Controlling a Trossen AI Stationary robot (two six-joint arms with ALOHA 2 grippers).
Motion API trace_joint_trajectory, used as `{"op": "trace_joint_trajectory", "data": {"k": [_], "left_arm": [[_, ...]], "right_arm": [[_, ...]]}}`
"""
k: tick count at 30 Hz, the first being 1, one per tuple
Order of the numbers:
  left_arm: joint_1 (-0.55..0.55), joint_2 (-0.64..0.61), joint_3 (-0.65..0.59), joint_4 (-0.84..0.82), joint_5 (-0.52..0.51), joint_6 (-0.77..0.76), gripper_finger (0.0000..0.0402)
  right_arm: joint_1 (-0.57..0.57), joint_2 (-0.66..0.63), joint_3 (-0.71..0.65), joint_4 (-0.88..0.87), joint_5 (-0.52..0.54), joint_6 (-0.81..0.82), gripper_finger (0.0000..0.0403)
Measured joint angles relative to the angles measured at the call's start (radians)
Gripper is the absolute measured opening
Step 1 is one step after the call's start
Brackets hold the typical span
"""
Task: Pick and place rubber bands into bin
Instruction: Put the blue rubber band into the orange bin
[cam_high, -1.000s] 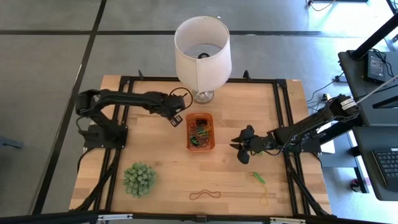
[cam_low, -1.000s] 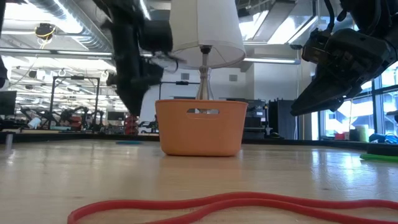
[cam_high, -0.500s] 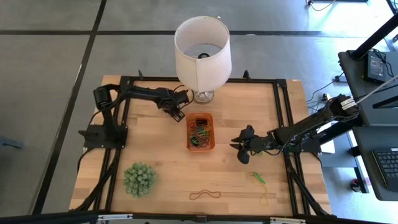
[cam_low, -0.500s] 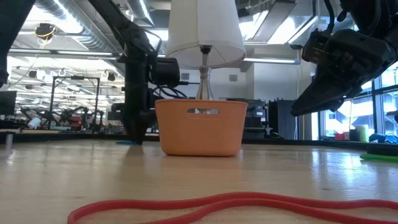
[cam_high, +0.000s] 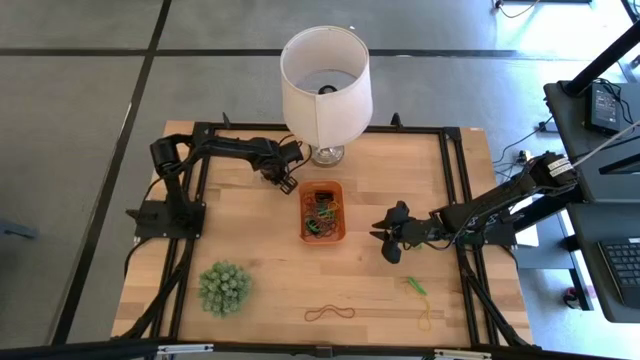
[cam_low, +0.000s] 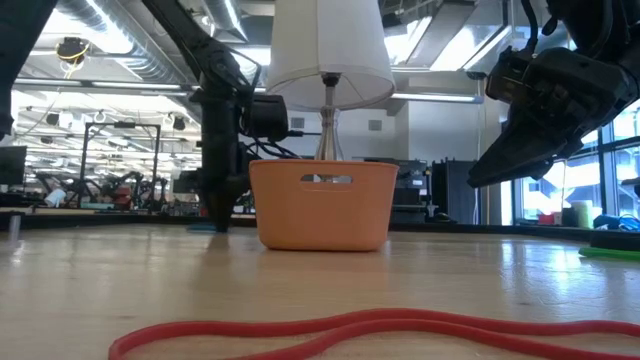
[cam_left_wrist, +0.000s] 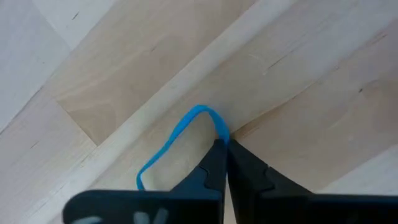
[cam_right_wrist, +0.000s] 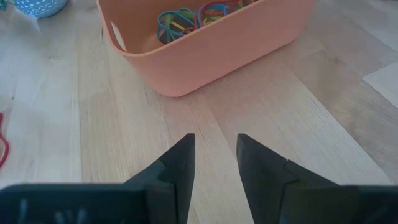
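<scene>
I had the left gripper (cam_high: 288, 184) down on the table (cam_high: 250, 235), just beyond the far left corner of the orange bin (cam_high: 321, 211) and near the foot of the white lamp (cam_high: 326, 85). One second earlier it was a little nearer to me and higher; since then the arm had swung it towards the far side and lowered it to the wood. In the left wrist view its fingers (cam_left_wrist: 214, 163) were pressed together on a blue rubber band (cam_left_wrist: 177, 139), whose loop lay flat on the boards. So I judged the grasp was just made, and the lift and the short carry to the bin were the next steps.

The bin stood in the middle of the table and already held several coloured bands (cam_right_wrist: 186, 15). Three more were not collected on the near side: a red-brown band (cam_high: 329, 313), a green one (cam_high: 416, 286) and a yellow one (cam_high: 425, 321) towards the near right corner.

The right gripper (cam_high: 387, 243) hung just to the right of the bin and had not moved in this second. Its fingers (cam_right_wrist: 177, 163) were apart by a moderate gap and held nothing. The spiky green plant (cam_high: 224, 288) stood at the near left, well apart from all this.
</scene>
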Motion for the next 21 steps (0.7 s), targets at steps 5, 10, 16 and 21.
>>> {"op": "trace_joint_trajectory", "data": {"k": [5, 10, 16, 21], "left_arm": [[-0.023, -0.051, -0.007, -0.035, -0.017, -0.011, 0.0002], [-0.060, -0.126, -0.005, -0.052, -0.017, -0.019, 0.0002], [-0.134, -0.214, -0.007, -0.098, -0.030, -0.037, 0.0002], [-0.248, -0.289, 0.019, -0.117, -0.102, -0.037, 0.0002]], "right_arm": [[0.000, 0.000, 0.000, 0.000, 0.000, 0.001, 0.0122], [0.000, 0.000, 0.000, 0.000, 0.000, 0.001, 0.0122], [0.000, 0.000, 0.000, 0.000, 0.000, 0.002, 0.0122], [0.000, 0.000, 0.000, 0.001, 0.000, 0.002, 0.0122]]}}
